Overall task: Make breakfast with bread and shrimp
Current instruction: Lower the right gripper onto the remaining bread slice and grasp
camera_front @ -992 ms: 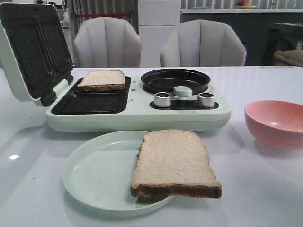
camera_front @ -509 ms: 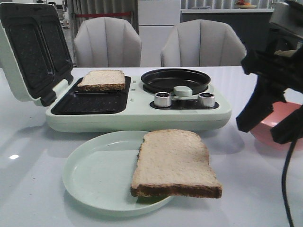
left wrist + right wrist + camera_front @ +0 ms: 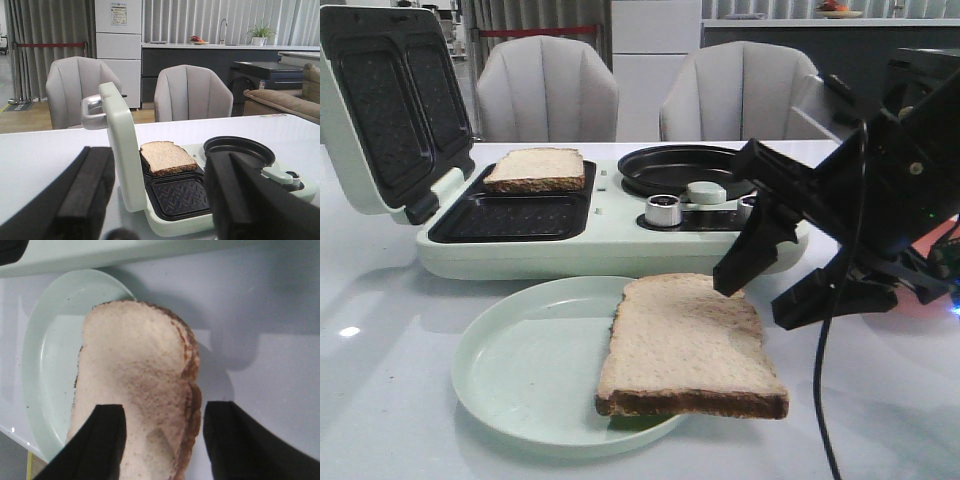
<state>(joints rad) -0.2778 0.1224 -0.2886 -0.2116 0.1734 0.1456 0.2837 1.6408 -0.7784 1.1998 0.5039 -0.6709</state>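
Observation:
One bread slice (image 3: 685,345) lies half on the pale green plate (image 3: 520,370), its near right corner hanging over the rim. A second bread slice (image 3: 535,170) sits in the far slot of the open sandwich maker (image 3: 620,250). My right gripper (image 3: 760,300) is open just above the right edge of the plate's slice; in the right wrist view, one finger of my right gripper (image 3: 165,407) is over the bread (image 3: 135,380) and the other over the table beside it. My left gripper (image 3: 160,160) is open, back from the maker, holding nothing. No shrimp is in view.
The maker's lid (image 3: 380,110) stands open at the left. Its near slot (image 3: 510,218) is empty. A round black pan (image 3: 680,165) and a knob (image 3: 663,210) are on its right half. A pink bowl (image 3: 935,240) is mostly hidden behind my right arm. Two chairs stand behind the table.
My right arm has come in from the right and moved left and down to the slice on the plate, now covering the pink bowl. Both bread slices are where they were.

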